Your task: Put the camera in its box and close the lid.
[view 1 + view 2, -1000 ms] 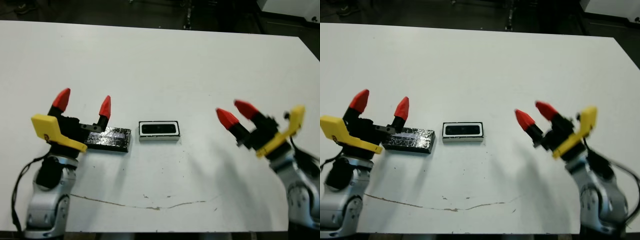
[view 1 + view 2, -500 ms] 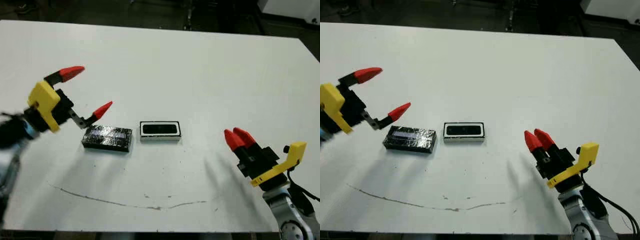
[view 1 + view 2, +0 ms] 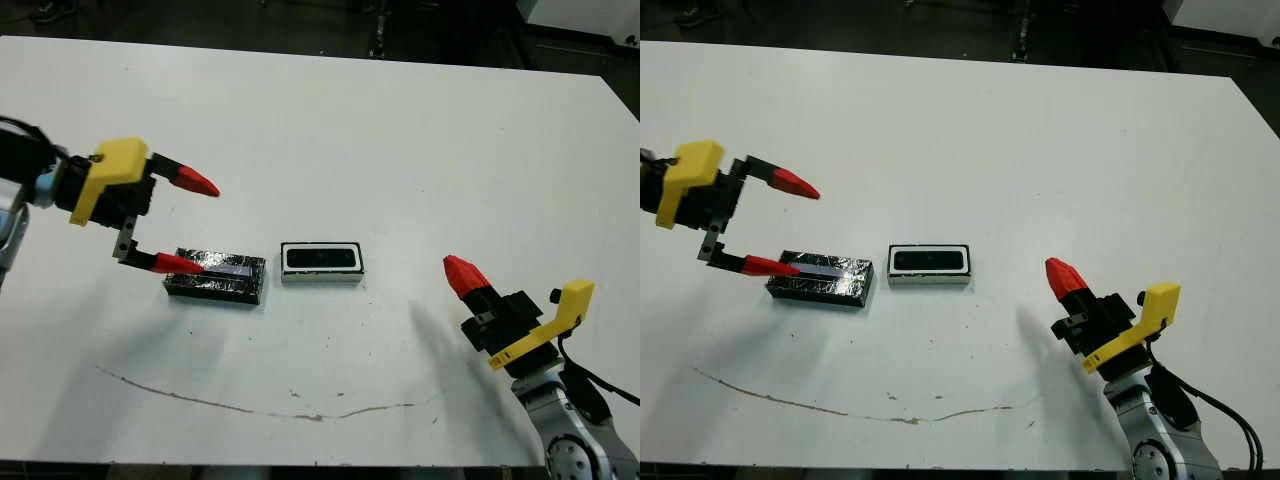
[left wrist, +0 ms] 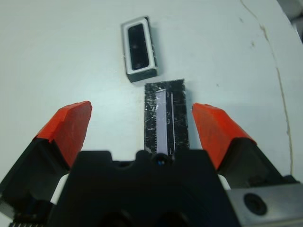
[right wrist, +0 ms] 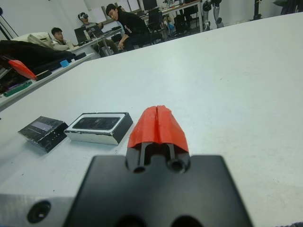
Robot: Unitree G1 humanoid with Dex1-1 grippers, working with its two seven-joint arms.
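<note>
The white-walled box (image 3: 321, 262) sits mid-table with the slim black camera (image 3: 320, 259) lying inside it. Just to its left lies the glossy black lid (image 3: 216, 275), flat, with a pale strip on top. My left gripper (image 3: 196, 226) is open and turned on its side above the lid's left end, its lower fingertip (image 3: 178, 263) over the lid's edge. The left wrist view shows the lid (image 4: 165, 116) between the spread fingers and the box (image 4: 138, 47) beyond. My right gripper (image 3: 462, 272) is shut and holds nothing, right of the box near the front edge.
A thin dark crack line (image 3: 250, 405) runs across the table near its front edge. People (image 5: 125, 23) sit at desks beyond the table in the right wrist view. The far half of the table (image 3: 330, 120) is bare white.
My left gripper turned sideways over the lid's left end. My right gripper shut and drew back toward the front edge. Box and lid stayed put.
</note>
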